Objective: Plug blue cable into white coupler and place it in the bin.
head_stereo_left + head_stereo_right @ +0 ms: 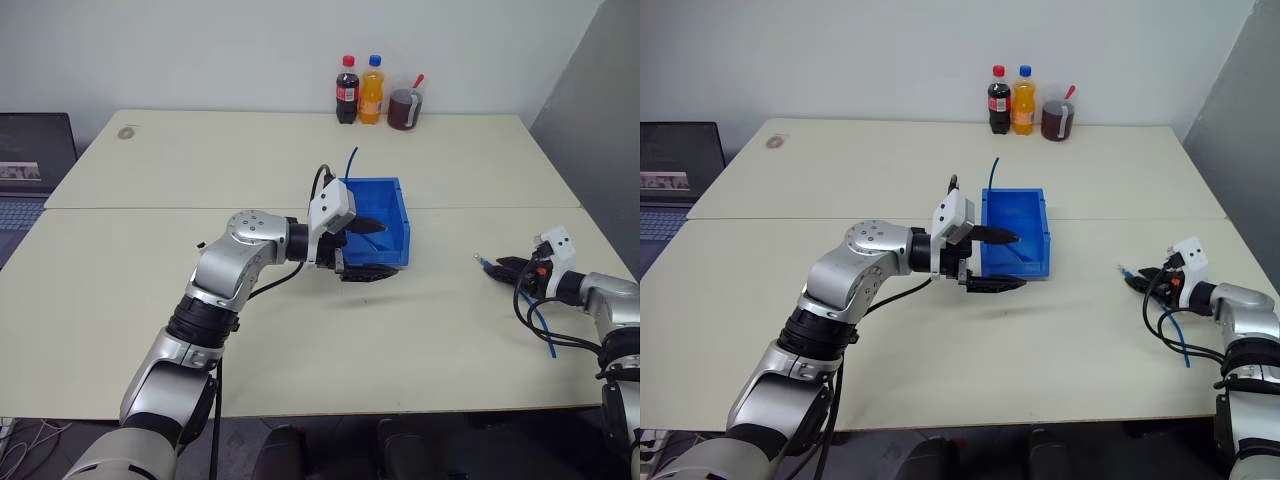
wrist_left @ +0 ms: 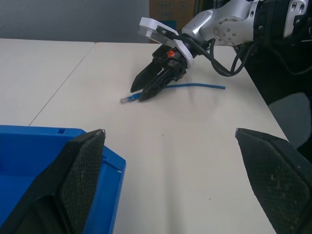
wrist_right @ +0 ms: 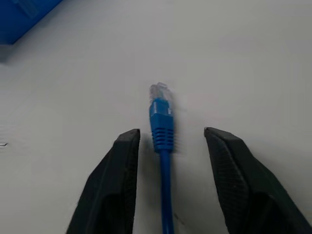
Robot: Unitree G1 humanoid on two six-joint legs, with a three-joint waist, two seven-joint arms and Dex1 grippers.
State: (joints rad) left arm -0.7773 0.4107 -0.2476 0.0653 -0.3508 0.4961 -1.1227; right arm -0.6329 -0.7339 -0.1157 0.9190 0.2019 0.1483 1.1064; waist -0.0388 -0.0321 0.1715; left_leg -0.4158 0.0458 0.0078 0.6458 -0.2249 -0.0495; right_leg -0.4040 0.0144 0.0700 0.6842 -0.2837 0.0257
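The blue cable lies on the table at the right, its clear plug pointing toward the middle and its tail ending short of the front edge. My right gripper straddles it just behind the plug; both fingers stand apart from the cable, open with a narrow gap on each side. The bin sits mid-table. My left gripper is open wide at the bin's near right corner, one finger over the bin's inside and the other in front of its wall. The white coupler is hidden.
Two bottles and a jug of dark liquid stand at the table's far edge. A laptop sits off to the left. A short blue wire rises behind the bin. The table's right edge is close to my right arm.
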